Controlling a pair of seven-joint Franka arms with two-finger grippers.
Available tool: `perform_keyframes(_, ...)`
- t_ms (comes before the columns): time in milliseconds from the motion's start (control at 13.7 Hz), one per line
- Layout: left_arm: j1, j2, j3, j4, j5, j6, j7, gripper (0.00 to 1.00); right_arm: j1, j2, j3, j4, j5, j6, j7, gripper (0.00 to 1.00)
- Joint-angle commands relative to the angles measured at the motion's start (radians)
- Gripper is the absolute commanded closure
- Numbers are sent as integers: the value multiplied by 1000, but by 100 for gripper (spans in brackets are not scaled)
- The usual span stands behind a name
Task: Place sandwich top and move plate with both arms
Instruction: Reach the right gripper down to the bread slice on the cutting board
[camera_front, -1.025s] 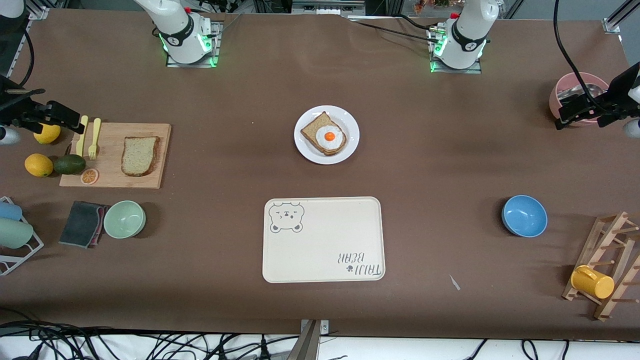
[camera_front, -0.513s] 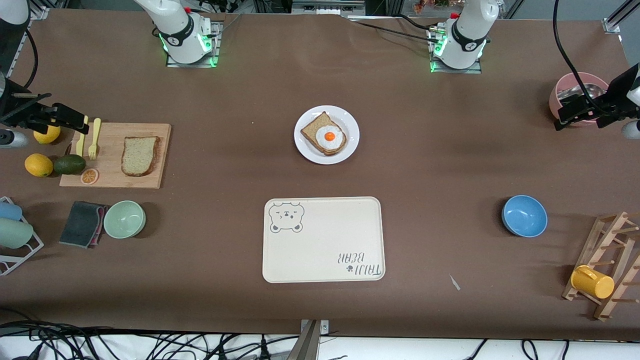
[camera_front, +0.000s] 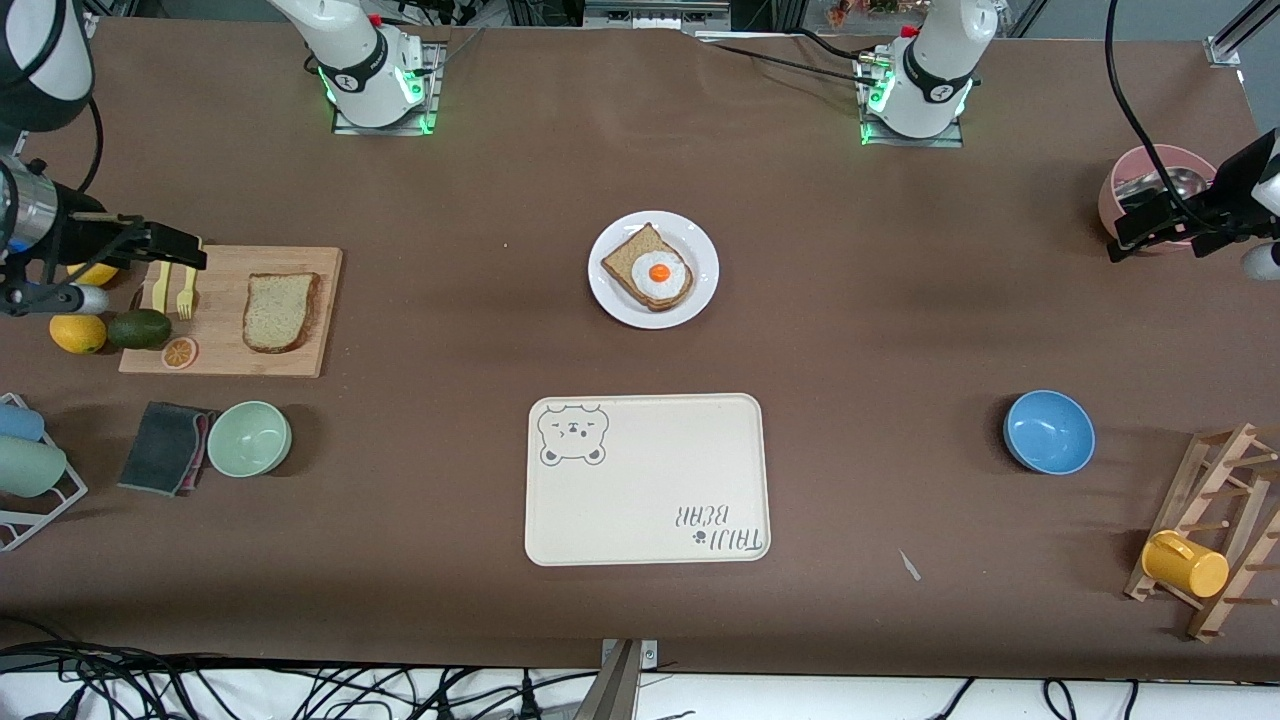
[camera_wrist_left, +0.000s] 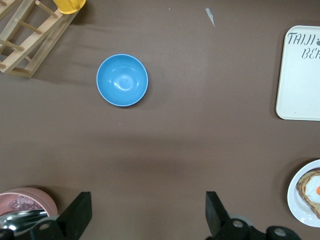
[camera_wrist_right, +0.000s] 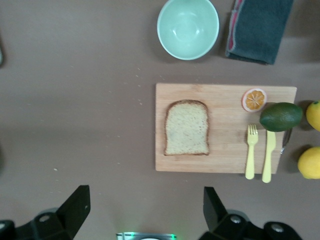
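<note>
A plain slice of wholegrain bread (camera_front: 281, 312) lies on a wooden cutting board (camera_front: 231, 311) toward the right arm's end. The right gripper (camera_front: 172, 238) hangs over the board's edge. Mid-table, a round white plate (camera_front: 653, 269) carries egg-topped bread (camera_front: 648, 268); a cream bear tray (camera_front: 647, 479) sits nearer.

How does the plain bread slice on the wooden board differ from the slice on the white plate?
The plain light brown bread slice is bare and lies on the wooden cutting board toward the right arm's end; the bread slice on the round white plate carries a fried egg and sits mid-table. The plain one looks paler; the plated one lies turned at an angle. Both lie flat, untouched.
</note>
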Motion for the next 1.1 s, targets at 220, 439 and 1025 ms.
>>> perform_keyframes(220,8,18,-7,21,-8,-13,-3,0,58,23,2,-165,-122,205,76,1)
perform_keyframes(439,8,25,-8,23,-8,-10,-3,0,96,100,2,-196,-228,269,199,3)
perform_keyframes(1025,8,39,-10,21,-8,-2,-3,0,122,163,2,-434,-344,584,388,39)
